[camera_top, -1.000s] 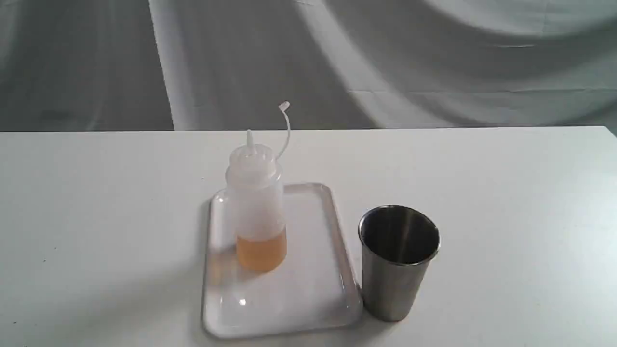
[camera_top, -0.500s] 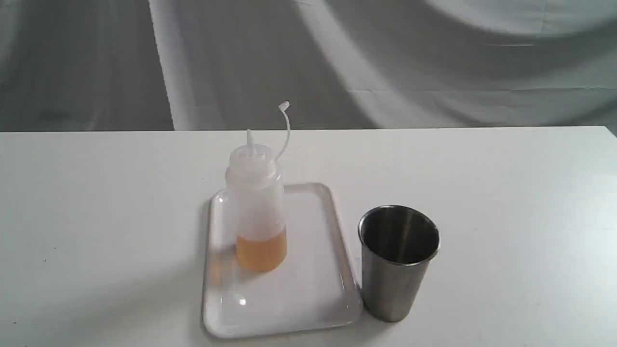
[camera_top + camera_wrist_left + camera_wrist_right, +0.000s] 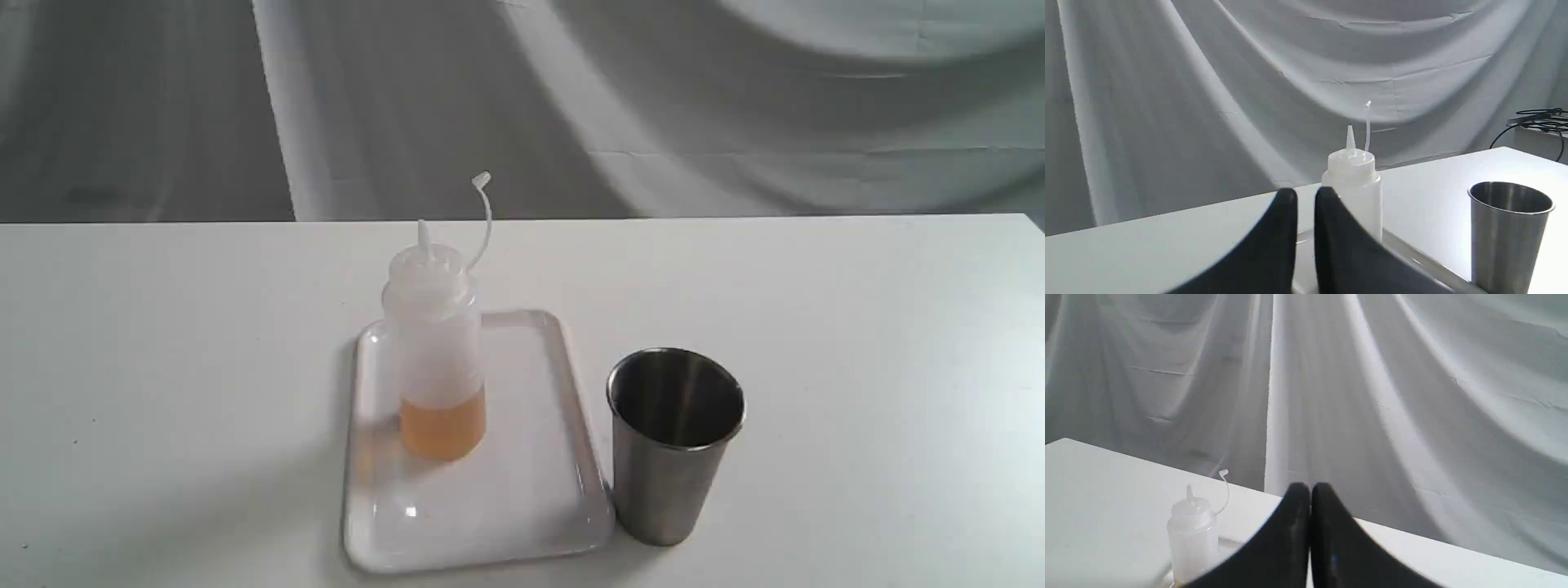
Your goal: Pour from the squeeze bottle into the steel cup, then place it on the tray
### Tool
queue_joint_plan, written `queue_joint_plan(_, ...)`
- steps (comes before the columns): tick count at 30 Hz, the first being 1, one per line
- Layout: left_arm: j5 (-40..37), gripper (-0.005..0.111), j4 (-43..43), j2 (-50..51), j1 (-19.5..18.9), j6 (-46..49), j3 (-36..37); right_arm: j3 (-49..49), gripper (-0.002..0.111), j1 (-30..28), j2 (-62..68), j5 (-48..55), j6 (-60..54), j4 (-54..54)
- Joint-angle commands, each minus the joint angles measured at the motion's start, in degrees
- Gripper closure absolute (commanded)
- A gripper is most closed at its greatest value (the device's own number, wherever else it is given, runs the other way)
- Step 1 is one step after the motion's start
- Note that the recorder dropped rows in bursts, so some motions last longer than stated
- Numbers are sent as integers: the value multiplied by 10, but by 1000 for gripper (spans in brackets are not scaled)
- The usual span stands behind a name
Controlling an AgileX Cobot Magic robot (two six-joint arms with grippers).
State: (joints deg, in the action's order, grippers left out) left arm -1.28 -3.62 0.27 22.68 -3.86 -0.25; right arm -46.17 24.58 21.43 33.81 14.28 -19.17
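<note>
The squeeze bottle stands upright on the white tray, amber liquid in its lower part, nozzle uncapped and cap strap curling up. The steel cup stands upright on the table just right of the tray. No gripper shows in the exterior view. In the left wrist view my left gripper is open and empty, short of the bottle, with the cup off to one side. In the right wrist view my right gripper is shut and empty, away from the bottle.
The white table reaches to a draped grey cloth backdrop. Dark cables lie on a surface beyond the table's end in the left wrist view.
</note>
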Motion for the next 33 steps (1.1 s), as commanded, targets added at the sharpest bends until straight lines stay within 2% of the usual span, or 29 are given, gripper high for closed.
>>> queue_joint_plan(1,6,98,-2,-3,-1,0,3,3,108,0,-2,1,-4,-3)
queue_joint_plan(14,6,98,-2,-3,-1,0,3,5,108,-11,-2,-30,-4,-10)
queue_joint_plan(17,6,98,-2,-3,-1,0,3,38,108,-68,-2,-115,-4,9)
queue_joint_plan(21,6,98,-2,-3,-1,0,3,137,108,-162,-2,-300,-4,43)
queue_joint_plan(24,6,98,-2,-3,-1,0,3,218,108,-207,-5,-403,2,74)
queue_joint_plan(28,6,98,-2,-3,-1,0,3,308,108,-240,-29,-469,13,72)
queue_joint_plan(33,6,98,-2,-3,-1,0,3,400,108,-279,-95,-512,11,14)
